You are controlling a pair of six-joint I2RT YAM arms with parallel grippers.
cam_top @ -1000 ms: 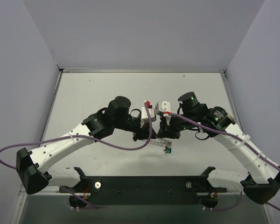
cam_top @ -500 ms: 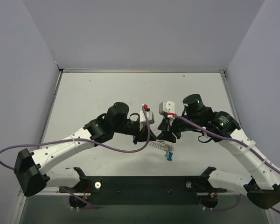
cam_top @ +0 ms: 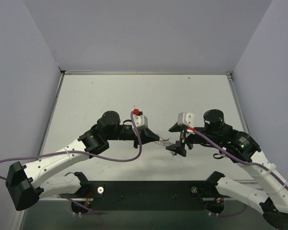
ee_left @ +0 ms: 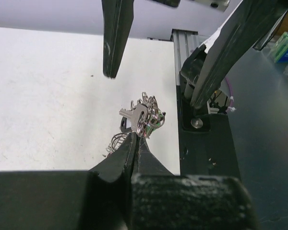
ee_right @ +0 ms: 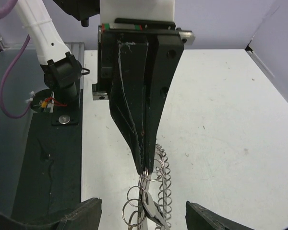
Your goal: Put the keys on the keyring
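Observation:
The keyring (ee_right: 166, 186) is a silvery wavy coil with small split rings bunched on it, held high above the white table (cam_top: 110, 96). My left gripper (ee_left: 137, 136) is shut on that bunch; in the right wrist view its fingers (ee_right: 146, 120) come down from above and pinch the rings. One of the keys (ee_right: 156, 216), silver with a dark head, hangs from the bunch; it also shows as the silver key (ee_left: 130, 114) in the left wrist view. The coloured keys are too small to make out. My right gripper (cam_top: 174, 139) stands open around the keyring (cam_top: 164, 142), touching nothing.
The black base plate (cam_top: 144, 189) runs along the near edge, in front of the held bunch. Purple cables (cam_top: 110, 152) loop off both arms. Grey walls close in the table at the back and both sides.
My right gripper has opened and let go of the bunch. My left gripper has closed on the keyring and now holds it alone.

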